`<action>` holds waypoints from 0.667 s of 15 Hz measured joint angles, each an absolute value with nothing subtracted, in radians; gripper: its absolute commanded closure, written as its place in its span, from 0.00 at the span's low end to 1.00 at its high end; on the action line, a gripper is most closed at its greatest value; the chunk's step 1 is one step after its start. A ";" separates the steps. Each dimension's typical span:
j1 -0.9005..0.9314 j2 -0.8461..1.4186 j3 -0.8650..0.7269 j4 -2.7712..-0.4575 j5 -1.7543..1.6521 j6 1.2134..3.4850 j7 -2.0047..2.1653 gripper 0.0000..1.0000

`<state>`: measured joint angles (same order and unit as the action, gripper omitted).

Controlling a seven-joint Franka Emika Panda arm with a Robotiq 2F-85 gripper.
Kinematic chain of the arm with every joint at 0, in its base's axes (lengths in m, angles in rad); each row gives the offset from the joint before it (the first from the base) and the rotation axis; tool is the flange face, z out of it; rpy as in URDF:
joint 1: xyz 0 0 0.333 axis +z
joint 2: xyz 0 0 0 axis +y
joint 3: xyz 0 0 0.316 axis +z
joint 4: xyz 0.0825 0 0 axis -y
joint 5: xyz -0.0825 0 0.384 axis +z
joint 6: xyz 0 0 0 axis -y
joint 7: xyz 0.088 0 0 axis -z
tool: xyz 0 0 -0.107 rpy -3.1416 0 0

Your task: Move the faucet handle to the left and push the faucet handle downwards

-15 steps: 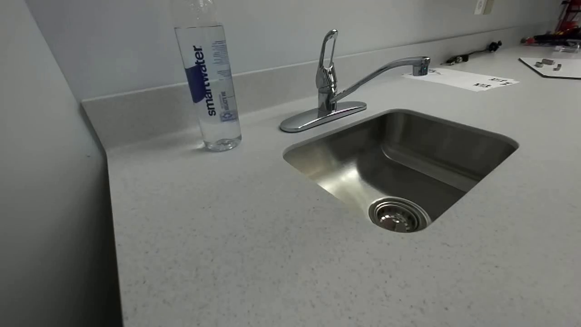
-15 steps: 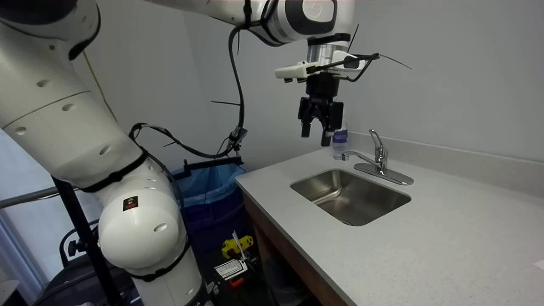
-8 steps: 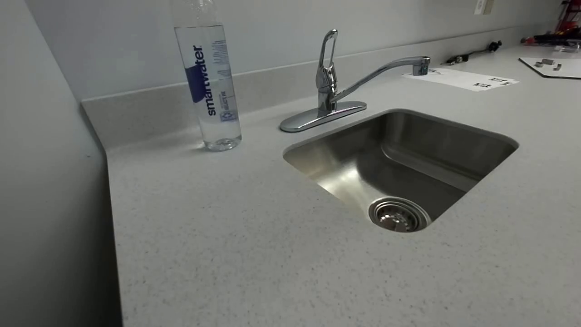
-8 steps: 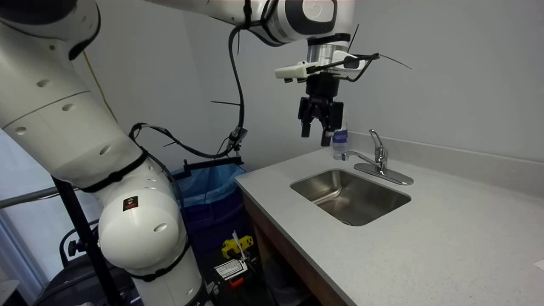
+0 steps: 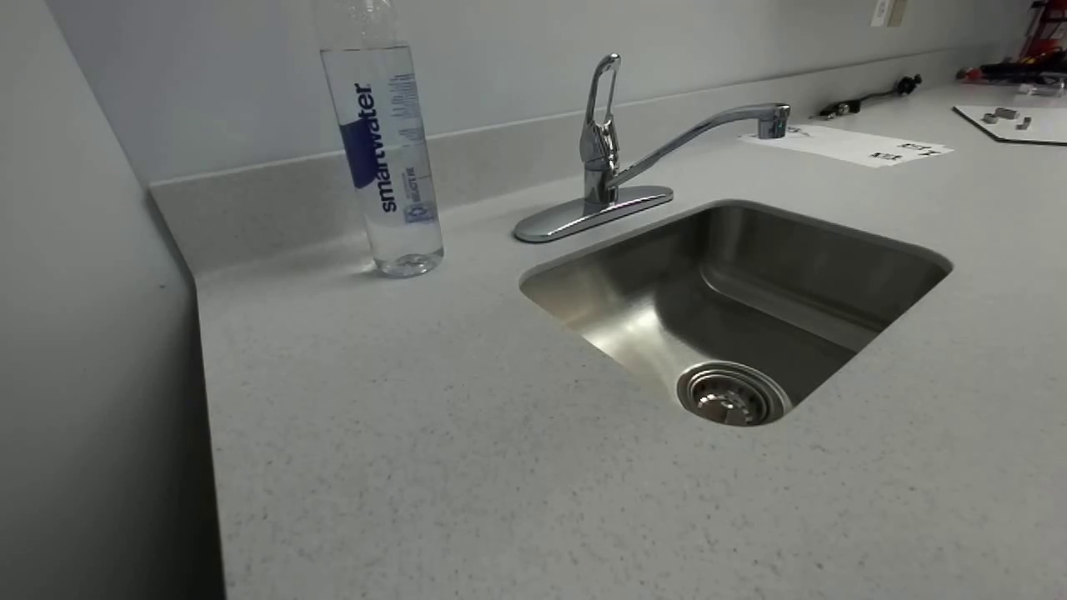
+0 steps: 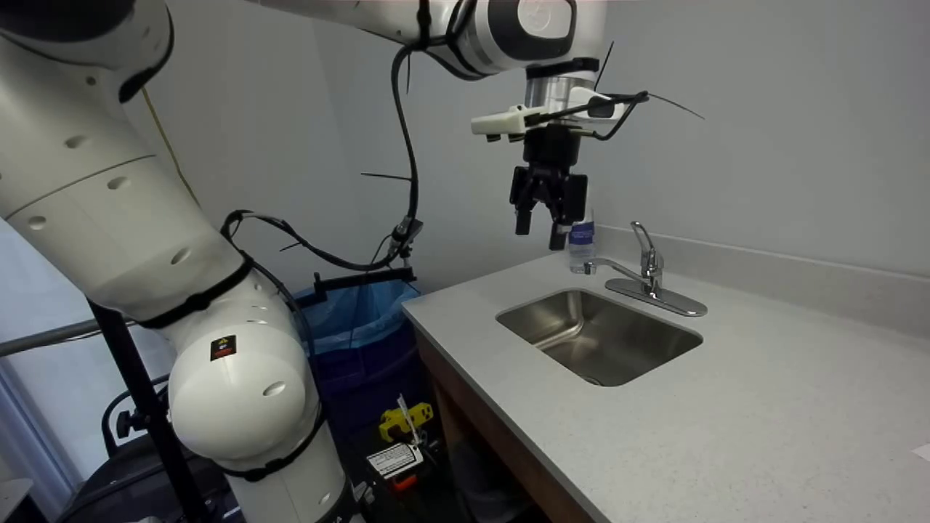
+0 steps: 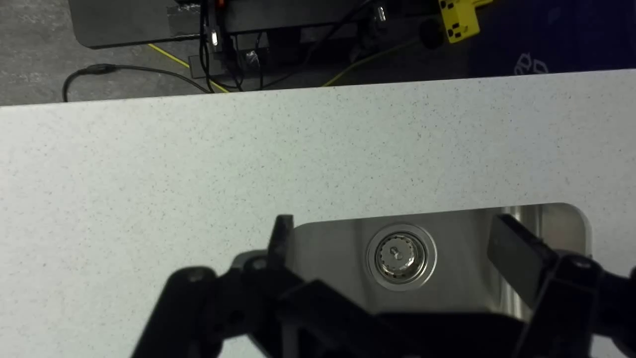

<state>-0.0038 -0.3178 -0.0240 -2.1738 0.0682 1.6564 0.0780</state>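
Observation:
The faucet handle (image 5: 592,100) is a slim looped chrome lever. It points up from the chrome faucet body (image 5: 600,179) in both exterior views (image 6: 644,238). The long thin spout (image 5: 692,136) reaches out to one side of the body. My gripper (image 6: 540,231) hangs in the air with its fingers pointing down, apart from the faucet and to its left in that exterior view. In the wrist view my gripper (image 7: 392,223) is open, with wide-apart fingers and nothing between them; the sink drain (image 7: 397,256) shows below. The handle is out of the wrist view.
A steel sink (image 5: 775,237) is set into the pale counter (image 5: 400,433) in front of the faucet. A water bottle (image 5: 379,167) stands beside the faucet near the wall; in an exterior view it is partly behind my gripper. Paper (image 5: 842,147) lies farther along the counter.

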 measured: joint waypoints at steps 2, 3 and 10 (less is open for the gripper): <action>-0.004 -0.304 -0.021 -2.161 0.068 1.662 0.078 0.00; -0.004 -0.294 -0.020 -2.150 0.068 1.667 0.078 0.00; -0.004 -0.164 -0.020 -2.030 0.064 1.779 0.083 0.00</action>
